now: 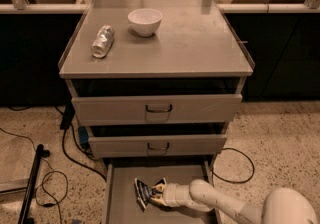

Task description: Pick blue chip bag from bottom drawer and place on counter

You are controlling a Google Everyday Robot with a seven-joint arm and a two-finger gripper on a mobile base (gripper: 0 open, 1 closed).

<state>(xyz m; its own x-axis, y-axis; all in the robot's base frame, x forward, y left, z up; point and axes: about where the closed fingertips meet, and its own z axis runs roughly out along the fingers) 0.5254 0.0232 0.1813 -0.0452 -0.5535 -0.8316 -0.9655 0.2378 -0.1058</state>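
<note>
One arm goes low b/c chip bag lies in bottom drawer; our gripper is at it, fingers shut on it.

**What Cannot Be Seen**

The bottom drawer sticks out below the counter's front edge. Its near end is cut off by the bottom of the picture. The gripper sits in this drawer and hides the right side of the blue chip bag. The bag's letters are too small to read. The arm is cut off at the bottom right.
</note>
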